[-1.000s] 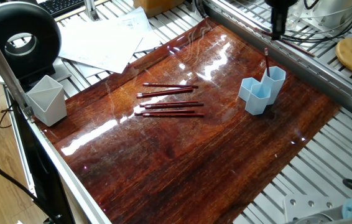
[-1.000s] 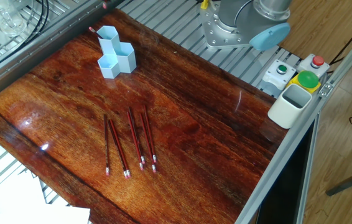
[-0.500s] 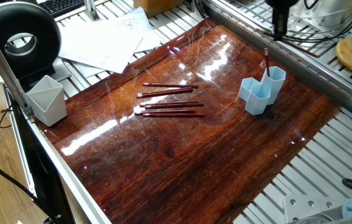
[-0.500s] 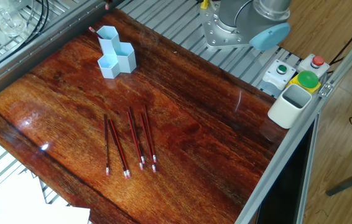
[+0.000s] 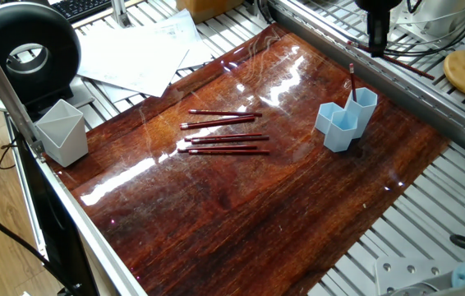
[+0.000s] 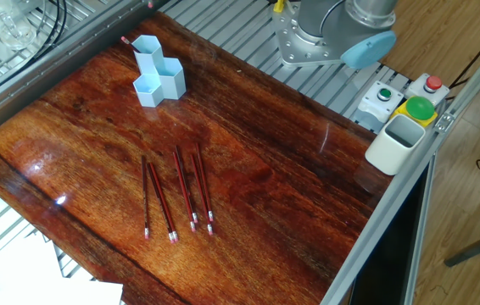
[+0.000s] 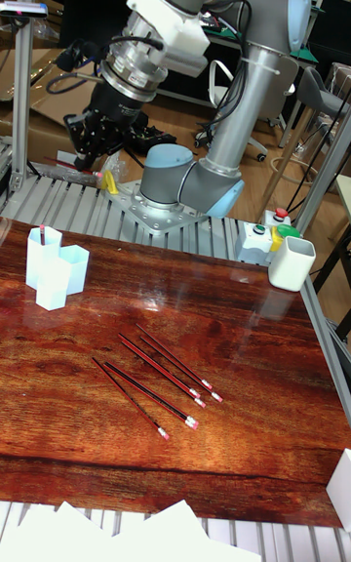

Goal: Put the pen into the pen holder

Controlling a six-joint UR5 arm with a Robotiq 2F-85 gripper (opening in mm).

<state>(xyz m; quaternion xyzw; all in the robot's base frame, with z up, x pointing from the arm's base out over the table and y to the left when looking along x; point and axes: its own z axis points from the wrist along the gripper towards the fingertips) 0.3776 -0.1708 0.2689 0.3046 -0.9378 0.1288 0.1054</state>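
Glossy reddish wood covered the table (image 5: 241, 205). One pen (image 5: 352, 83) was seen standing in the pen holder (image 5: 346, 120) at right; five pencils (image 5: 224, 136) lay mid-frame. Whether the gripper (image 7: 86, 144), raised at upper right, was open could not be told.

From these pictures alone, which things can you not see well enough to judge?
- The claw: dark in the tall fixed view, cropped by the top edge in one fixed view; open or shut is unclear.
- The small light blue plastic hexagonal pen holder: its walls hide the lower part of the dark red pen standing in it.
- The five dark red pens on the table: tips too small to read.
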